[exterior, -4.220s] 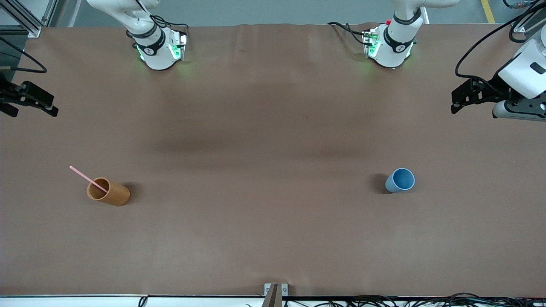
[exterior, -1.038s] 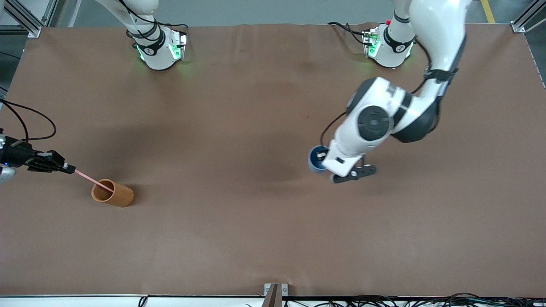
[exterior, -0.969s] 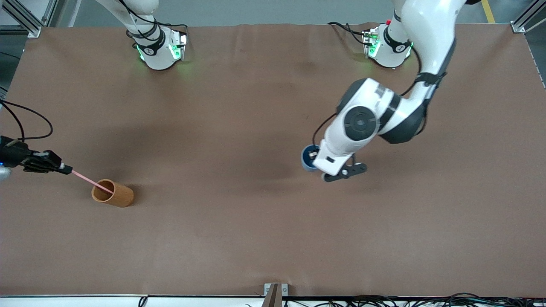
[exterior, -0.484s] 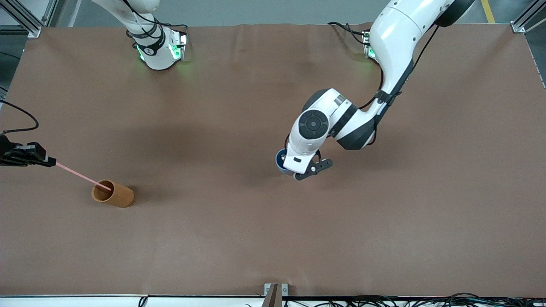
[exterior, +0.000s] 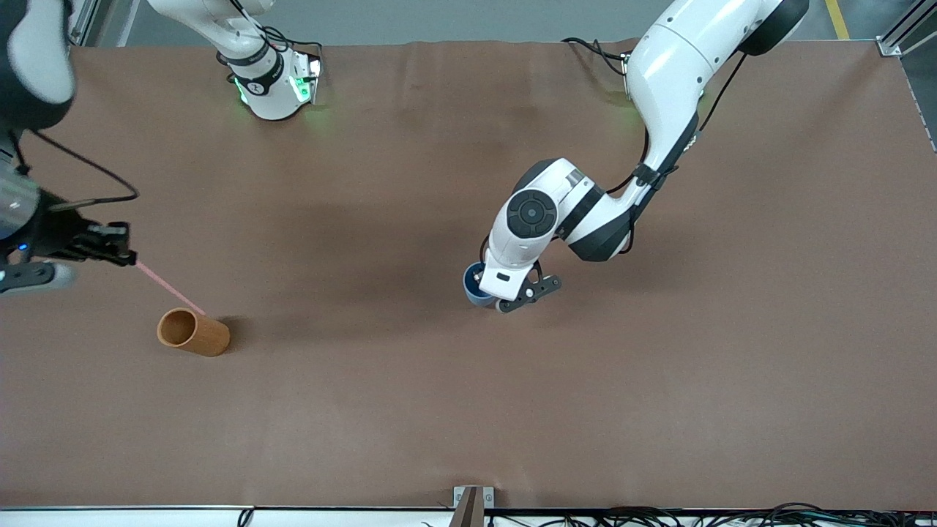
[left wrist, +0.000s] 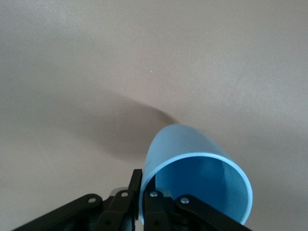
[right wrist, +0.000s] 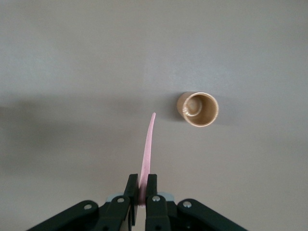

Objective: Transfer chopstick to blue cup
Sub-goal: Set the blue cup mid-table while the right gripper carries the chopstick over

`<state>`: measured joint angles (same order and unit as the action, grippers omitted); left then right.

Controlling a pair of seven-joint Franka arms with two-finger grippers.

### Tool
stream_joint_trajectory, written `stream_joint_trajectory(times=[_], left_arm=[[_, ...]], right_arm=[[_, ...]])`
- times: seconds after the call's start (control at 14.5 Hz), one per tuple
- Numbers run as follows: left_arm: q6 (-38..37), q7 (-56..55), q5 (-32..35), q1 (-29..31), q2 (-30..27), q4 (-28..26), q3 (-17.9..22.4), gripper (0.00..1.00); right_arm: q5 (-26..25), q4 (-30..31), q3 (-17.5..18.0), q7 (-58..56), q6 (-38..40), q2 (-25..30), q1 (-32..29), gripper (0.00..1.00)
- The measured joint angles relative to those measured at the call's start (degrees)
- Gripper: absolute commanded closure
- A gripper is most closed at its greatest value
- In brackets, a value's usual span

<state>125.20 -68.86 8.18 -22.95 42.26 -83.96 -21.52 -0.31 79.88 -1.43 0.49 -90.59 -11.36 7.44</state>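
Note:
My right gripper (exterior: 129,257) hangs over the right arm's end of the table, shut on the top end of the pale-pink chopstick (exterior: 170,288). The chopstick slants down, and its lower tip hangs free just above the rim of the brown cup (exterior: 192,331). In the right wrist view the chopstick (right wrist: 147,147) runs out from between the fingers of the right gripper (right wrist: 142,185), clear of the brown cup (right wrist: 198,109). My left gripper (exterior: 489,294) is shut on the blue cup (exterior: 473,285) over the middle of the table. In the left wrist view the left gripper (left wrist: 143,182) pinches the rim of the blue cup (left wrist: 192,161), one finger inside, one outside.
The brown wooden-looking cup stands upright with nothing in it. A brown mat (exterior: 454,410) covers the table. A metal bracket (exterior: 472,501) sits at the edge of the table nearest the front camera. Both arm bases (exterior: 274,84) stand at the edge farthest from that camera.
The right gripper has drawn the chopstick up and out of the brown cup. The left arm has carried the blue cup from its own end of the table to the middle.

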Motion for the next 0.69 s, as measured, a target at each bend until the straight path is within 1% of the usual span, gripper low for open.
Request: stream_joint_trajectory(times=[0.07, 0.21, 0.28, 0.42, 0.48, 0.55, 0.69], left_arm=[[0.2, 0.0, 0.0, 0.0, 0.2, 0.0, 0.0, 0.46], [0.2, 0.0, 0.0, 0.0, 0.4, 0.0, 0.0, 0.02], [0.2, 0.0, 0.1, 0.0, 0.4, 0.0, 0.0, 0.00], [0.0, 0.1, 0.2, 0.2, 0.1, 0.5, 0.0, 0.00], [-1.5, 1.0, 0.6, 0.6, -0.6, 1.1, 0.0, 0.00], [-4.7, 3.6, 0.8, 1.5, -2.0, 1.9, 0.0, 0.00], [-12.3, 12.4, 0.8, 4.7, -7.4, 3.2, 0.2, 0.00]], right_arm=[[-1.2, 0.0, 0.1, 4.5, 0.1, 0.4, 3.2, 0.95], [-2.2, 0.0, 0.1, 14.7, 0.1, 0.6, 9.7, 0.95], [-2.4, 0.0, 0.1, 19.4, 0.1, 0.6, 12.7, 0.95], [-2.6, 0.0, 0.1, 27.7, 0.1, 0.6, 18.1, 0.95], [-2.6, 0.0, 0.1, 31.6, 0.0, 0.6, 20.4, 0.95], [-2.6, 0.0, 0.2, 35.4, -0.3, 0.6, 22.7, 0.95], [-2.6, -0.2, 0.2, 42.5, -1.3, 0.6, 26.9, 0.95]])
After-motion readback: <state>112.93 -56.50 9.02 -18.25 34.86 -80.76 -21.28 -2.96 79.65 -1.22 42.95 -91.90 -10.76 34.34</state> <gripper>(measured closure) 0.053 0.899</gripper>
